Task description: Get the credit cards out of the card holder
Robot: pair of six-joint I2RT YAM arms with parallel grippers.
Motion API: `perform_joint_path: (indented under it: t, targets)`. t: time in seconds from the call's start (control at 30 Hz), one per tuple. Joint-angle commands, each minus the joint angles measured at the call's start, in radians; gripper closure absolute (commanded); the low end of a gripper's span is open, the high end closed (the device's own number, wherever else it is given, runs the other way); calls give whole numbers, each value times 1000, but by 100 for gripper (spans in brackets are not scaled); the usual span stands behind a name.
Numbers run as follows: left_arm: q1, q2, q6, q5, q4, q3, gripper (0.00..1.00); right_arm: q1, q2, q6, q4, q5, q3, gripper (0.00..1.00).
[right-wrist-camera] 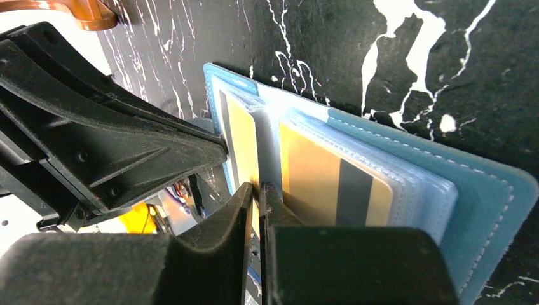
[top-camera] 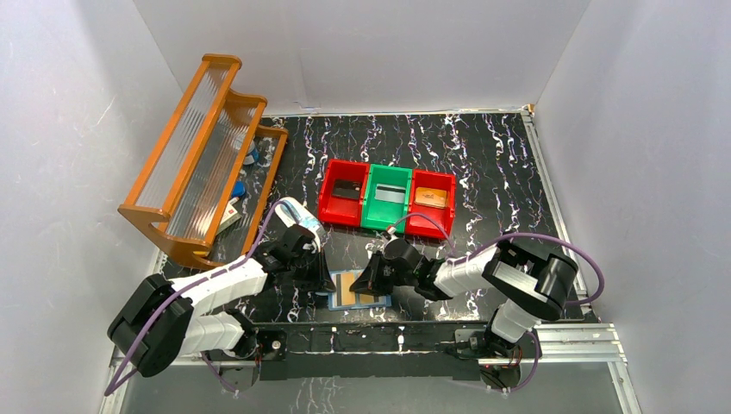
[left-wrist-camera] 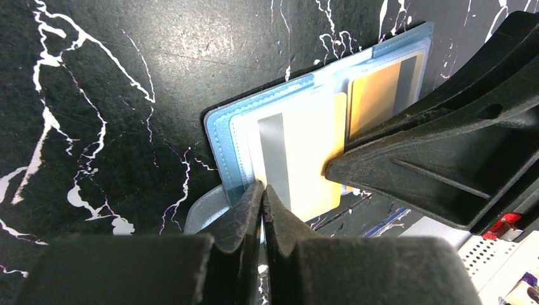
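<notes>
Card holder point(left-wrist-camera: 219, 130): open flat on surface point(left-wrist-camera: 95, 95), near edge, between both arms. Left end effector point(left-wrist-camera: 261, 194): closed tight at holder's left rim, apparently pinning it. Right end effector point(right-wrist-camera: 257, 194): nearly closed, nipping tan-orange card point(right-wrist-camera: 243, 146) by its edge. Handling: draw card straight along pocket, slow and low; hold holder down against lifting

Grippers being counted: two, left gripper point(left-wrist-camera: 262, 190) and right gripper point(right-wrist-camera: 257, 190). Card holder point(left-wrist-camera: 219, 133) being counted: one, at both fingertips. Cards in it being counted: two, pale card point(left-wrist-camera: 305, 146) at right fingertips, tan-orange card point(left-wrist-camera: 375, 95) just beside. Bins beyond fingers being counted: two red bins point(top-camera: 326, 205), one green bin point(top-camera: 388, 222). Cards in bins being counted: three, black card point(top-camera: 347, 191), grey card point(top-camera: 390, 196), orange card point(top-camera: 431, 198). Wooden rack point(top-camera: 194, 155): one. Oval case point(top-camera: 297, 211): one, beyond left fingers.
</notes>
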Motion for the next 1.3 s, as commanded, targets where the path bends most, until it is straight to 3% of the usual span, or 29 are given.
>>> perform_joint_path:
  t: [0.0,0.3,0.5,0.9,1.1,1.27]
  targets:
    - [-8,22,28,-71,-83,-33,96,-2,-41,8,41,-5,-23,84]
    - [-8,28,31,-65,-84,-28,97,-9,-48,2,89,-35,-40,96]
    - [-8,28,36,-71,-95,-23,97,-19,-74,10,86,-22,-71,96]
    - [-8,15,39,-77,-106,-16,97,-53,-131,3,61,-37,-142,93]
    - [-8,-29,38,-63,-104,-3,95,-53,-80,-11,68,-94,-77,82]
    - [-8,-40,37,-45,-105,2,94,-53,-60,18,121,-95,-88,77]
